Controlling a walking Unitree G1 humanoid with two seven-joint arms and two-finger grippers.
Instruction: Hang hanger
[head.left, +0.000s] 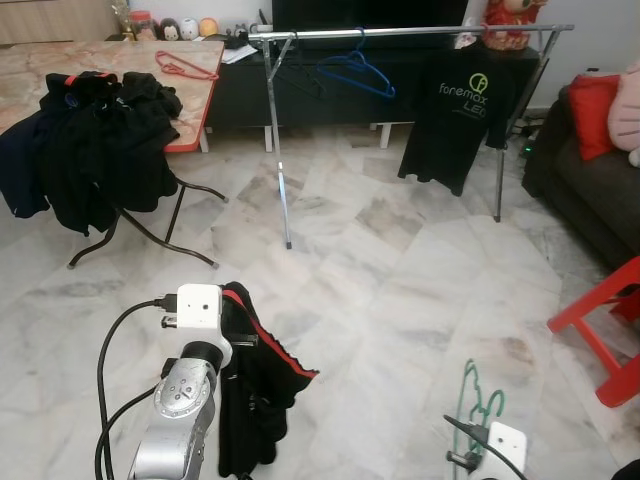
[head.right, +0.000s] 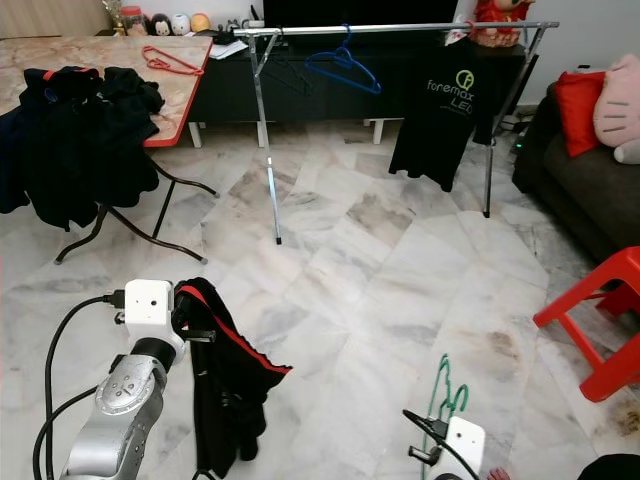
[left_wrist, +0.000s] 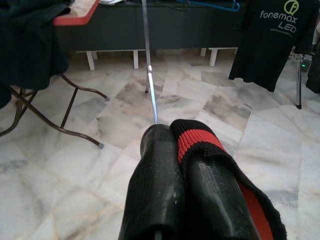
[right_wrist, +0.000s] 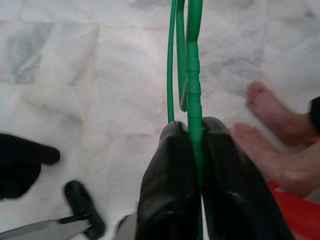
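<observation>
Green hanger low at lower right, rail far off across the top of the frame.

At lower left the left tool (left_wrist: 175, 165) was clamped on a black garment with red trim (head.left: 255, 390), which drooped from it over the marble floor (head.left: 400, 290). Upper centre, well beyond both arms, the clothes rail (head.left: 400, 32) ran level from left to right, carrying a blue hanger (head.left: 355, 72) and a black T-shirt (head.left: 462, 115). At lower right the right tool (right_wrist: 192, 165) was pinched shut on the green hanger (head.left: 478, 400), whose long axis stood roughly upright, its hook rising above the fingers. From where I stood, the rail lay ahead and above that hanger, and the right arm looked the one to lift it there, though still well apart from it.
</observation>
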